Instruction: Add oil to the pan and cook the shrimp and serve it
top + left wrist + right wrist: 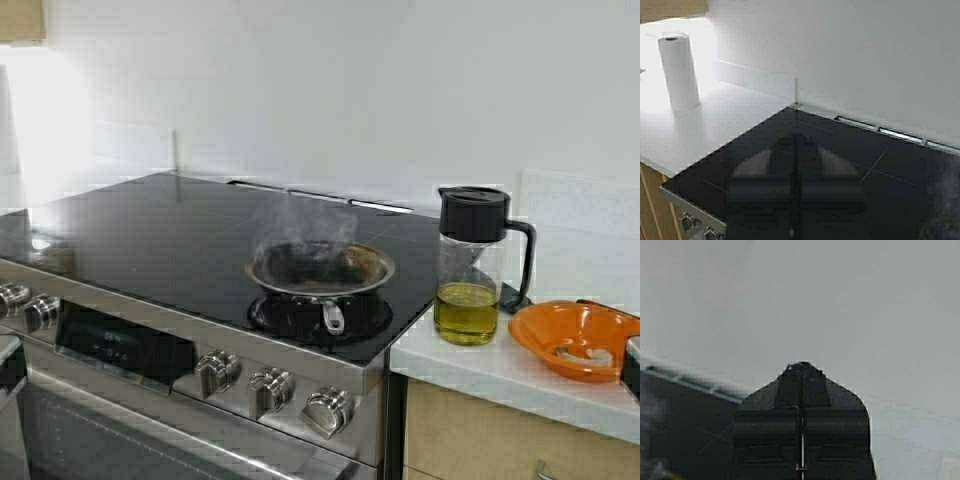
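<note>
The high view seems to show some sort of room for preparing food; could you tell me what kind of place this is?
Most likely a home kitchen. A black glass-top stove with knobs holds a steaming pan, a jug of oil stands on the white counter beside it, and a paper towel roll stands on the other side.

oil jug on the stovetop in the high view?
No, the oil jug stands on the white counter beside the stove, between the smoking pan and the orange bowl.
</note>
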`<state>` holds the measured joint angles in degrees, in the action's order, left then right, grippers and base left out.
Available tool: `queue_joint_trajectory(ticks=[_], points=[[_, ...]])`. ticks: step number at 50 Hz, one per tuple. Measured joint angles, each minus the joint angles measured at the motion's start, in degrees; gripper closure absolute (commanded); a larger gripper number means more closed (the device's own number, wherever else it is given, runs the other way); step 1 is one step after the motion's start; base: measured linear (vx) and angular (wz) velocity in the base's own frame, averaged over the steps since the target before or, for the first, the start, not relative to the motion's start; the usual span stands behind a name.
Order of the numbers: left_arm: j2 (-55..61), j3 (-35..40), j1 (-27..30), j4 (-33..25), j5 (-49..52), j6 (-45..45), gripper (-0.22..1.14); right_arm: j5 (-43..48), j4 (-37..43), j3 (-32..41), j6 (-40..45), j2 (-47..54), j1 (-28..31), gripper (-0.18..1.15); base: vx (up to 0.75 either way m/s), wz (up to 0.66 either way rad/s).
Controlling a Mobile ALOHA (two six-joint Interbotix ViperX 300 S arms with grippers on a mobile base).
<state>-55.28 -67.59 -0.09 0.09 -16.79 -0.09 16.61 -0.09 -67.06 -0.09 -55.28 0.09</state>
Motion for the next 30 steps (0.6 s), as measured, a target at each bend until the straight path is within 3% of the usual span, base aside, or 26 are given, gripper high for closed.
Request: queue_joint_trajectory(ticks=[5, 11, 13, 20, 30], points=[[-0.5, -0.6, -0.2, 0.0, 0.1, 0.0, 0.85, 0.0, 0.1, -0.2, 0.9, 0.1, 1.2, 0.6, 0.0, 0.0], [-1.0, -0.8, -0.4, 0.0, 0.1, 0.0, 0.88, -0.2, 0.1, 0.2, 0.8, 1.8, 6.1, -0.03, 0.0, 0.0], [-1.1, -0.9, -0.4, 0.0, 0.1, 0.0, 0.89, -0.6, 0.0, 0.6, 0.5, 3.1, 7.7, -0.15, 0.0, 0.0], [-1.1, -1.1, -0.4, 0.0, 0.1, -0.1, 0.89, -1.1, 0.1, 1.8, 0.5, 8.1, 12.0, -0.03, 0.0, 0.0], [-1.1, -1.1, -0.4, 0.0, 0.1, -0.3, 0.89, 0.5, 2.6, 1.5, 0.5, 16.0, 15.7, -0.05, 0.0, 0.0]])
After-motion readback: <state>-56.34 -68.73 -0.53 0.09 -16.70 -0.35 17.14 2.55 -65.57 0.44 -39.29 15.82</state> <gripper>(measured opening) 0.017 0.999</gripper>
